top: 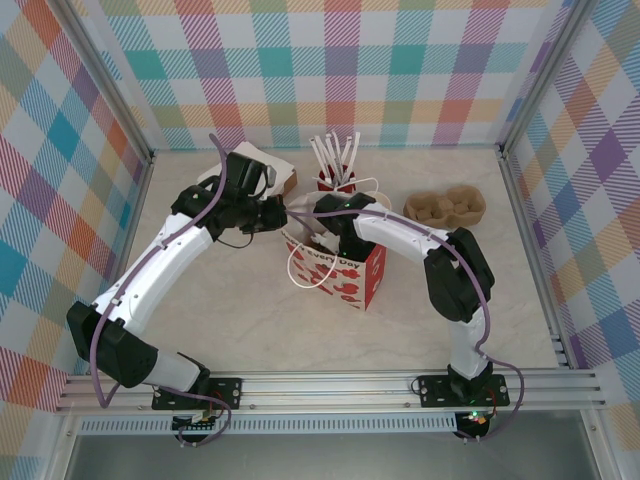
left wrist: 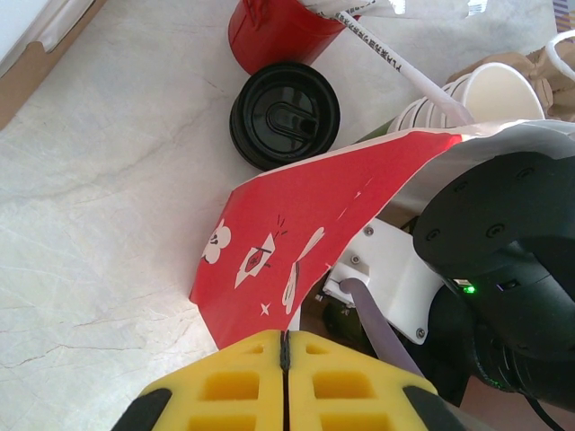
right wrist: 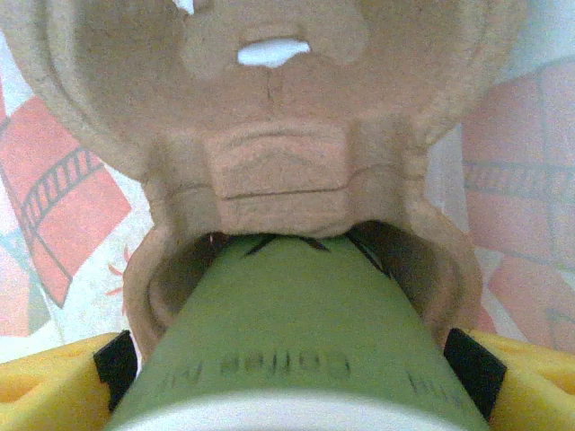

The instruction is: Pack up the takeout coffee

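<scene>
Between the fingers of the right pincer (right wrist: 292, 364) sits a green coffee cup (right wrist: 287, 314). Its sides lie against or just beside the black pads, and I cannot tell whether it is gripped or just let go. Just ahead of the fingertips, the cup's base is seated in a well of the pulp cup carrier (right wrist: 283, 171), with the printed walls of the paper bag (left wrist: 296, 242) on either side. So this cup looks packed. By my judgement, what remains is to free it and draw the arm out.

The left pincer (left wrist: 286, 359) is clenched on the bag's red rim, holding the mouth open. Beyond its tips a black lid (left wrist: 285, 115) lies on the table. Farther off stand a red cup (left wrist: 274, 31) of white sticks and a stack of paper cups (left wrist: 490, 90). A second pulp carrier (top: 445, 207) lies outside the bag, so more packing may be left.
</scene>
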`<state>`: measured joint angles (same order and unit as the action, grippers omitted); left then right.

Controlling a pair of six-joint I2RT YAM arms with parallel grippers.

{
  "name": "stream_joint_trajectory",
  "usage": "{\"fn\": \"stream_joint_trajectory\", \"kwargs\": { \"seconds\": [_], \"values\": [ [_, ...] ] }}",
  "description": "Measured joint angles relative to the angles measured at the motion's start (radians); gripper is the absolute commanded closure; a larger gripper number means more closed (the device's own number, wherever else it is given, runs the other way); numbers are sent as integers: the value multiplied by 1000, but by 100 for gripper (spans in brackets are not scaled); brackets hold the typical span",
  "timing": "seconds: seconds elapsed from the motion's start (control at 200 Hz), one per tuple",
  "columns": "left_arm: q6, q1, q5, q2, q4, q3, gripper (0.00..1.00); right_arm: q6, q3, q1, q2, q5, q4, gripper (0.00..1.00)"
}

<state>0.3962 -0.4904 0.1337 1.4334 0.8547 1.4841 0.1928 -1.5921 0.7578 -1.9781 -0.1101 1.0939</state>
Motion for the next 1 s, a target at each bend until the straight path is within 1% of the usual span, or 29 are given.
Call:
{"fn": "stream_joint_trajectory", "kwargs": {
  "seconds": [0.04,0.11,1.005],
  "values": [
    [0,0,0,0,0,0,93,-2,3,0,0,3,-9,7],
    [0,0,0,0,0,0,94,-5,7,0,1,8,-16,0],
    [0,-13,4,-3,-16,0,100,-40,-2,0,61,51,-23,0]
  ]
}}
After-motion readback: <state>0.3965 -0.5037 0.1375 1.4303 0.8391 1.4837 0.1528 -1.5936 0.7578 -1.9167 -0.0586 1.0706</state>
